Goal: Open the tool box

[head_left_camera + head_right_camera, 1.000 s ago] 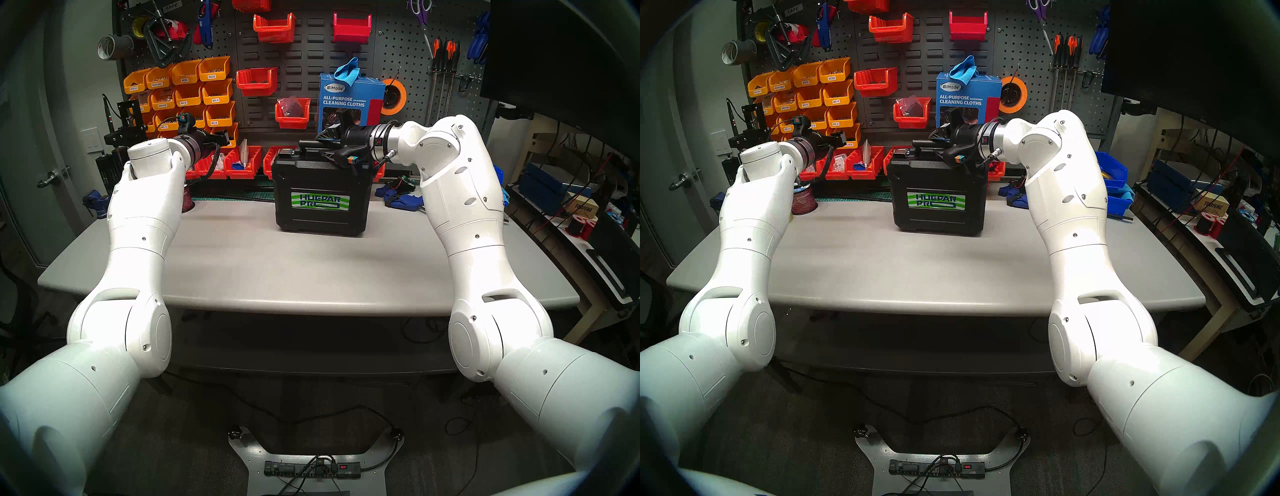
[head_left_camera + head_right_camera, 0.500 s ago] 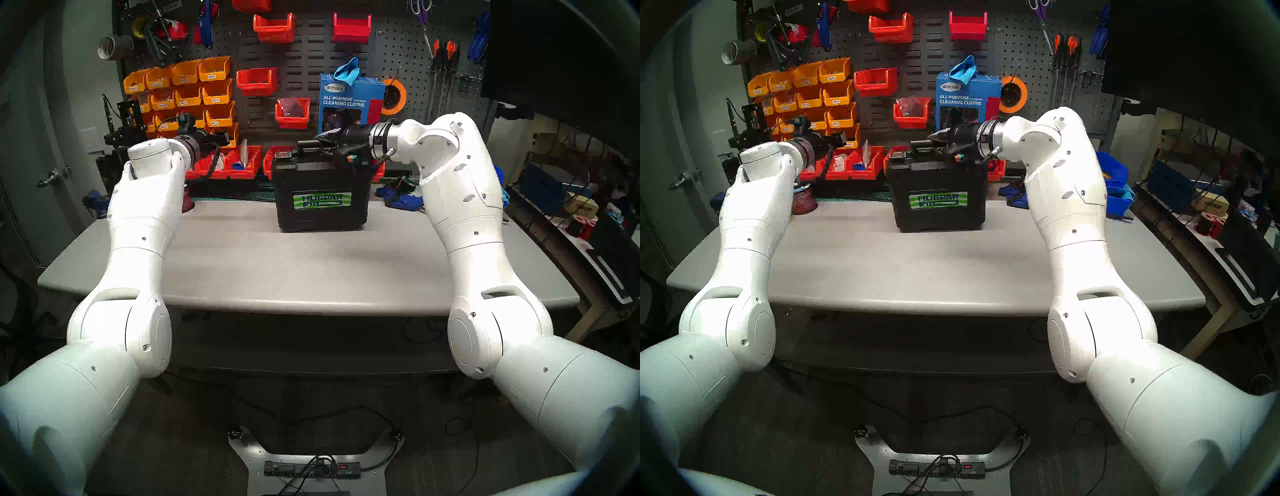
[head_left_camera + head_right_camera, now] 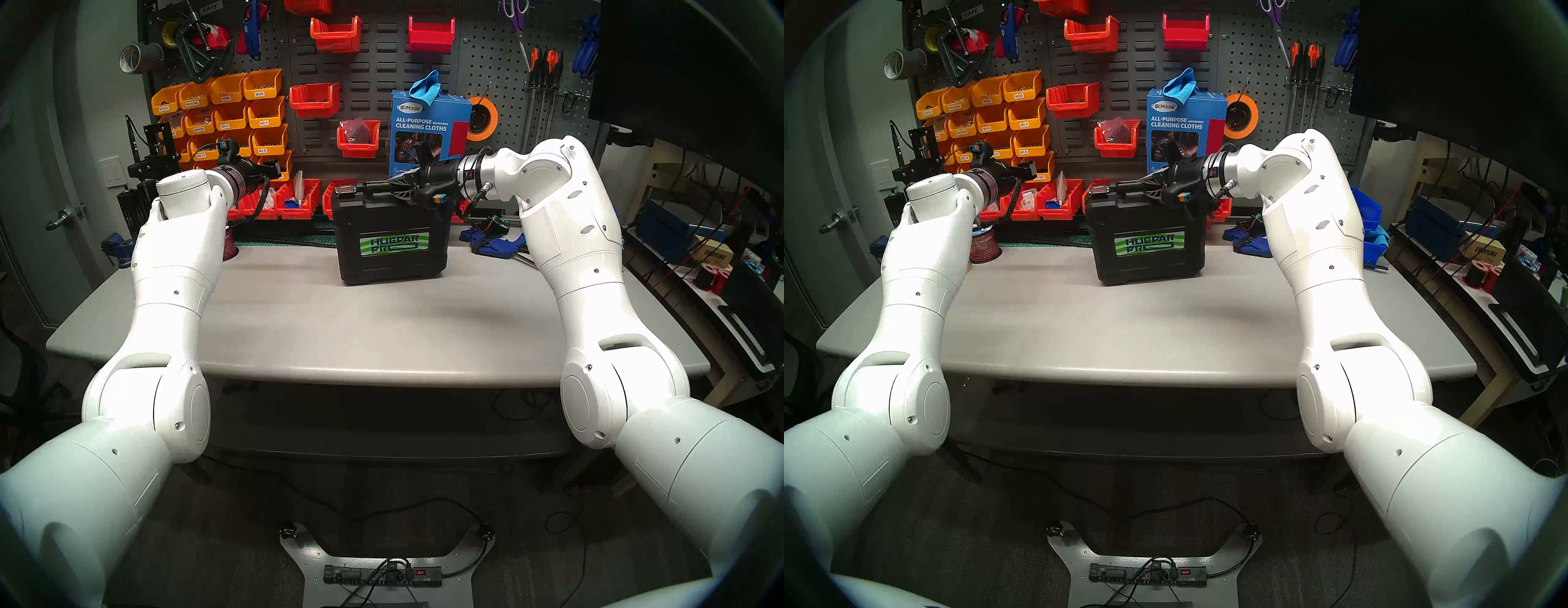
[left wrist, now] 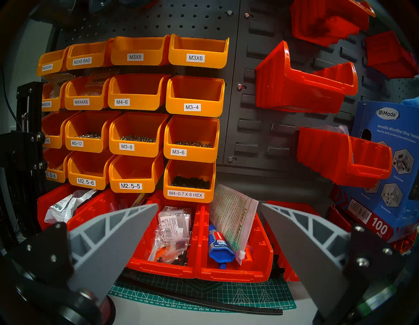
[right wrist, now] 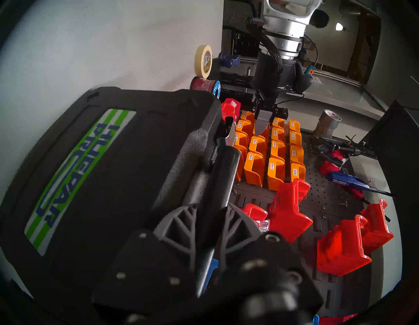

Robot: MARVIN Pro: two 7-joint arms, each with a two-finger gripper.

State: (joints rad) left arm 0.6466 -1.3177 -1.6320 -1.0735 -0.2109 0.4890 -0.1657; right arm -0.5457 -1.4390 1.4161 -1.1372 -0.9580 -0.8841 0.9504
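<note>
The black hard plastic tool box [image 3: 392, 237] stands upright on the grey table [image 3: 339, 331]; the right gripper [image 5: 212, 208] pinches its black handle [image 5: 217, 172], while the left gripper [image 4: 209, 210] hangs spread wide, empty

Grey worktable [image 3: 382, 339] before dark pegboard wall [image 3: 488, 59], grey carpet [image 3: 237, 530]

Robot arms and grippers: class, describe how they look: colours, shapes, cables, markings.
Both arms are glossy white rounded shells with small dark screws, ending in silver wrist rings. The left gripper has grey, ribbed triangular fingers; the right gripper has dark trussed ones. Black braided cable and orange-teal connectors sit at each wrist.
</note>
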